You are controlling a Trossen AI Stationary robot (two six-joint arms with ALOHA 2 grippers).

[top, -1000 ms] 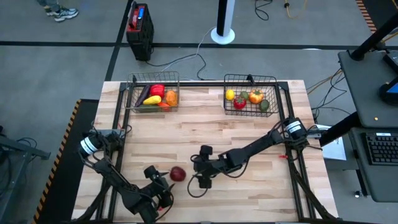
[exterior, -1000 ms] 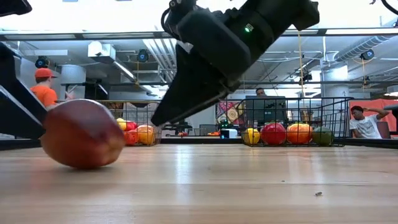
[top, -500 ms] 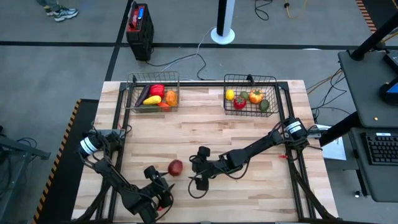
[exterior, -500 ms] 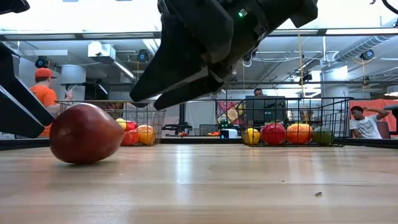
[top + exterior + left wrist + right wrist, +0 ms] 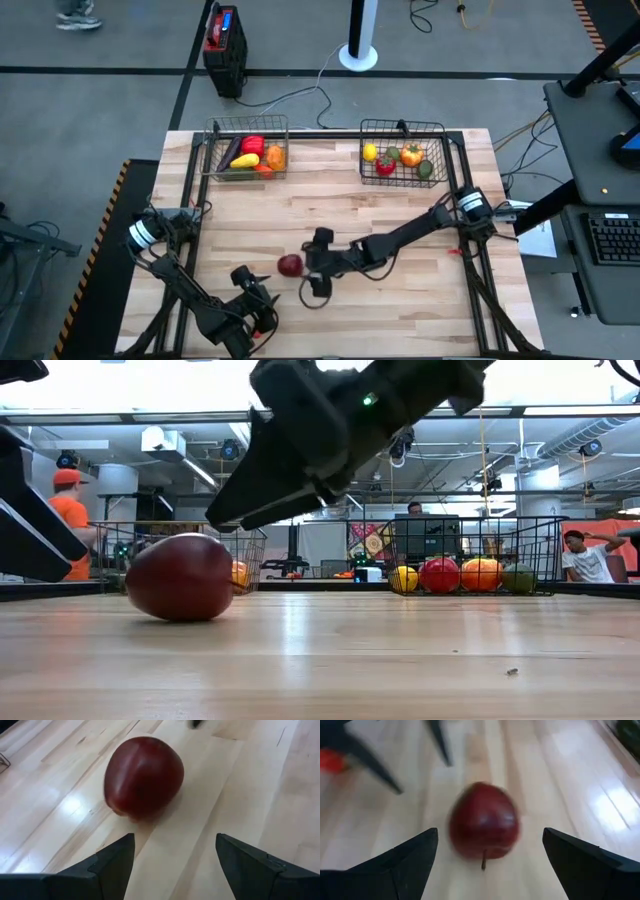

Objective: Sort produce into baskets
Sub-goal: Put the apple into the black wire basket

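A dark red apple (image 5: 290, 265) lies on its side on the wooden table, near the middle front, touched by no gripper. My right gripper (image 5: 306, 272) is open just to the apple's right. In the right wrist view the apple (image 5: 484, 822) lies ahead between the spread fingers of that gripper (image 5: 490, 834). My left gripper (image 5: 262, 298) is open at the near side, pointing at the apple (image 5: 144, 775), which lies a little beyond its fingertips. Two wire baskets stand at the far edge, the left one (image 5: 216, 150) and the right one (image 5: 442, 152), each holding several produce pieces.
The left basket holds red, yellow and orange pieces (image 5: 255, 152). The right basket holds a lemon, a red, an orange and a green piece (image 5: 398, 160). Bare wood lies between the baskets and the apple. People show in the room beyond the table (image 5: 70, 510).
The apple has rolled along the table toward the far edge and a little to the right. My right gripper has moved toward the table's left and far side, up to the apple. Its fingers have tipped up a little, still slanting down, and stayed open.
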